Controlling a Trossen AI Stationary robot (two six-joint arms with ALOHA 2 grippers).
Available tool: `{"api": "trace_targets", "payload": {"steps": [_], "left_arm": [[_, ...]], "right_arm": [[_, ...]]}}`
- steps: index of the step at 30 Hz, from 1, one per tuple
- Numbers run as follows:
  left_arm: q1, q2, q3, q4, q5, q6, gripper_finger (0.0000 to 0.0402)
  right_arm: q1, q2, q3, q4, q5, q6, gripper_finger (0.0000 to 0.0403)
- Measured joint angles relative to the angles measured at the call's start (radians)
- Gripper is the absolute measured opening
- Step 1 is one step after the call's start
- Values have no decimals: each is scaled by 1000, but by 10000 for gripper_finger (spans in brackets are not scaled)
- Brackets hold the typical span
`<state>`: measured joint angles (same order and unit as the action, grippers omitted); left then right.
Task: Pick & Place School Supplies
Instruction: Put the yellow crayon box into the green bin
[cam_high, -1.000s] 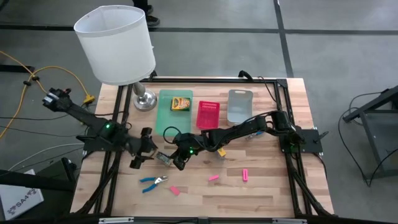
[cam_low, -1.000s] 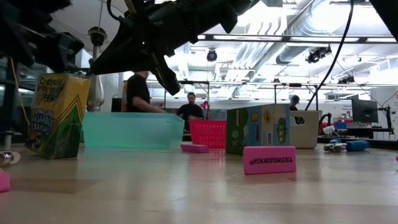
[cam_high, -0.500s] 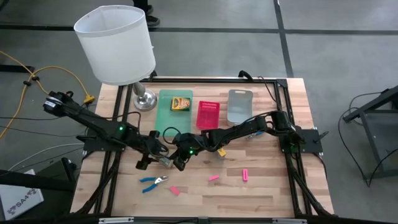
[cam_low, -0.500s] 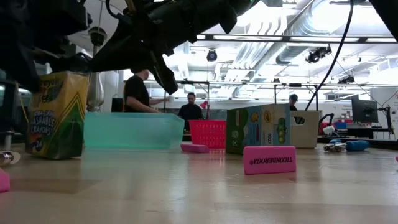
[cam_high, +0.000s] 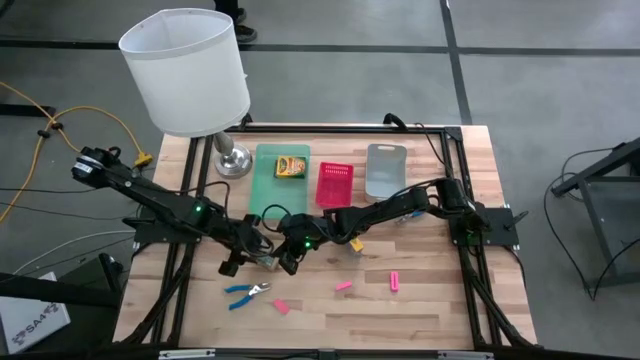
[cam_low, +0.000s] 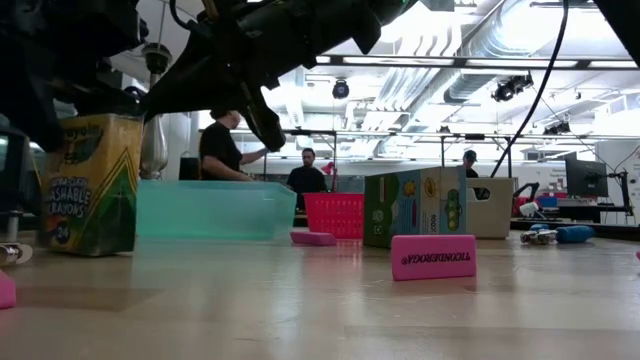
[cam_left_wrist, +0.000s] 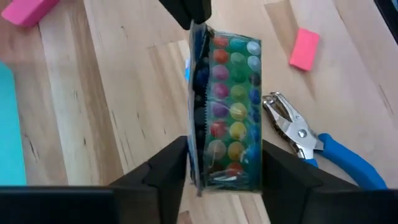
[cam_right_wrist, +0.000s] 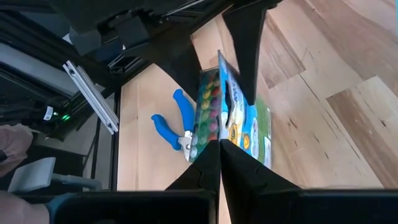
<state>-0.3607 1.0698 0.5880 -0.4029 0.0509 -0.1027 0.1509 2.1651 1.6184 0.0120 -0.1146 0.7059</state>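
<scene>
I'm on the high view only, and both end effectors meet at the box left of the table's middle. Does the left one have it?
Observer: In the left wrist view the left end effector straddles the box. Its fingers sit against both long edges, with no gap showing.
Operator: And the right one?
Observer: The right end effector is shut on one thin end of the box, so both appear to hold it.
Operator: Anyone close to the table?
Observer: The low view shows a person in a dark top standing beyond the green tray.
</scene>
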Motion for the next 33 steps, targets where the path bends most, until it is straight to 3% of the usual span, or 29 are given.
{"api": "trace_targets", "payload": {"steps": [6, 12, 23, 33], "left_arm": [[0, 0, 0, 1, 2, -14, 110], [0, 0, 0, 0, 7, -26, 101], [0, 0, 0, -1, 10, -45, 102], [0, 0, 0, 2, -3, -79, 102]], "right_arm": [[-1, 0, 0, 0, -13, 0, 3], [-1, 0, 0, 1, -19, 4, 15], [-5, 0, 0, 1, -32, -3, 113], [-60, 0, 0, 0, -207, 23, 167]]}}
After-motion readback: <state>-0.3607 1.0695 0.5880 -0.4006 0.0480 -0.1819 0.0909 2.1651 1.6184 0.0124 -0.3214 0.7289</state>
